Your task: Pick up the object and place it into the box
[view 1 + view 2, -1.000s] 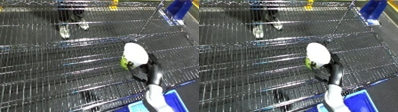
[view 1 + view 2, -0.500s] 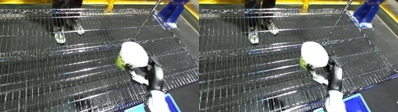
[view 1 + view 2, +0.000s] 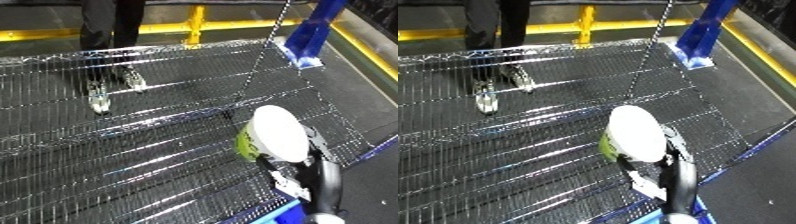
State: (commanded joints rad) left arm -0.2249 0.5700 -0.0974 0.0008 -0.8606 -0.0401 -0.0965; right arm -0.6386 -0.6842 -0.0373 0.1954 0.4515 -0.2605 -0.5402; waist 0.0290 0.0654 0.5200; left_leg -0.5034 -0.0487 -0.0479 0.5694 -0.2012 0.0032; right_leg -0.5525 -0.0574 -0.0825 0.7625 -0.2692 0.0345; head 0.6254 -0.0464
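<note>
Nearest, at the lower edge, a blue corner of the bin (image 3: 282, 216) shows just beside the right forearm; most of it lies out of view, so how open the way into it is cannot be judged; above it the right hand (image 3: 306, 172) has its black fingers curled round the object, a white tub (image 3: 277, 134) with a green label, and carries it clear of the wire shelf (image 3: 160, 150), tilted so its pale round face turns up toward the camera; the left hand shows in neither view; beyond the tub the shelf spreads as a bright metal grid, with a thin wire (image 3: 266, 45) running up across it toward a blue post (image 3: 311, 30) at the far right corner; farther still lie a dark floor and a yellow rail (image 3: 160, 27); by my reading the pick-up is done, since the tub is held off the shelf; what is left is the carry down toward the blue corner, the lowering into the bin and the release; the tub is not yet over the bin, only near it.
</note>
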